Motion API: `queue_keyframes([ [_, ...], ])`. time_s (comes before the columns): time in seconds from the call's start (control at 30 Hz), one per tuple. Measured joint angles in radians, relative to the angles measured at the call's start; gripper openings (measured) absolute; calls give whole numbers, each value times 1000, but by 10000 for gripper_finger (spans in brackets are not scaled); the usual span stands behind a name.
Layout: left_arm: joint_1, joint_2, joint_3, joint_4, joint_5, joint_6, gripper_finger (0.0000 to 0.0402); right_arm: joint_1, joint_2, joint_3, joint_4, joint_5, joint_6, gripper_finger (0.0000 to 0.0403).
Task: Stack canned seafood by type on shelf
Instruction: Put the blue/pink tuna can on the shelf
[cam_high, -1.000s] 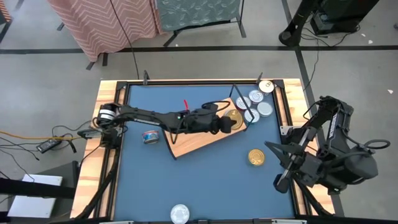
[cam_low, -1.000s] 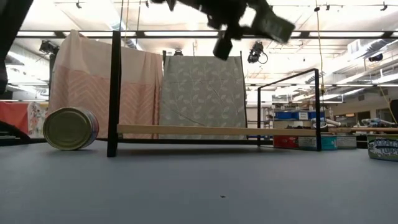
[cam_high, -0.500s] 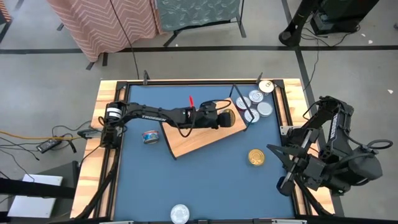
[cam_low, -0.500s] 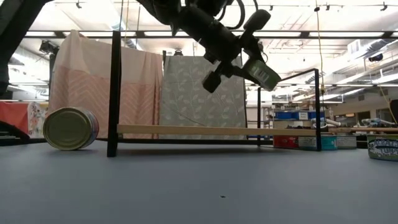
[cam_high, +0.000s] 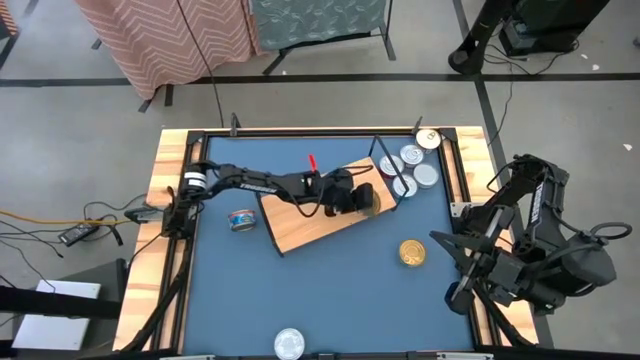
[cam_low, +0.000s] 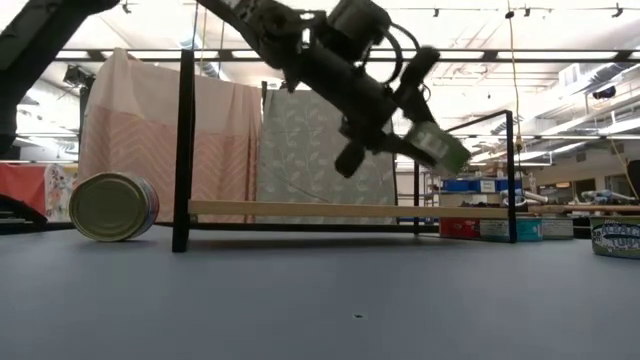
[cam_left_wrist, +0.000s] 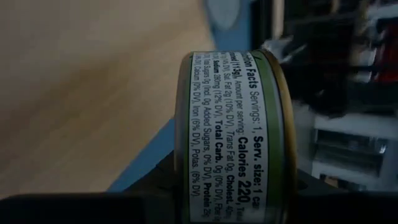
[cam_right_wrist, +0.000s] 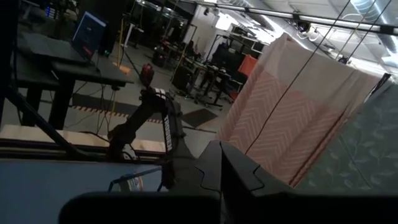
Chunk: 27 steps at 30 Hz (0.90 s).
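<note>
My left gripper (cam_high: 362, 199) reaches from the table's left over the right part of the shelf (cam_high: 305, 228), a light-wood board with black wire end frames. It is shut on a round tin (cam_high: 371, 201) with a gold lid and a green side label. In the low view this tin (cam_low: 438, 148) hangs tilted above the shelf board (cam_low: 300, 210). The left wrist view shows the tin (cam_left_wrist: 230, 137) edge-on. My right gripper (cam_high: 452, 288) waits shut at the table's right edge. My left gripper pinches the tin between its two fingers, with the green side label (cam_left_wrist: 231, 155) facing the wrist camera. One dark finger (cam_left_wrist: 146, 194) lies on each flat face. The fingers slant down from the table's left. The tin is lifted clear of the shelf board and tilted.
A blue-labelled tin (cam_high: 241, 220) lies left of the shelf. A gold tin (cam_high: 412, 252) sits on the blue table to its right, and a silver one (cam_high: 289, 343) at the near edge. Several silver tins (cam_high: 412, 165) cluster at the far right corner. A tin on its side (cam_low: 112, 207) shows in the low view.
My left gripper has come down from high above the shelf toward its board, still shut on the tin. The tin has sunk with it and now hangs tilted just above the board's right part.
</note>
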Motion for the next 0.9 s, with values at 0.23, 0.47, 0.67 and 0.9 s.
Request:
queue_keyframes([
  [0.23,0,69,0,170,27,-40,132,0,0,0,9,0,-4,9],
  [0.47,35,66,0,159,-16,-28,132,2,0,0,32,0,-11,9],
  [0.67,55,66,-1,99,-12,-11,134,2,0,0,39,0,-28,9],
  [0.9,57,66,-1,207,-2,106,153,2,-2,0,39,0,-30,9],
])
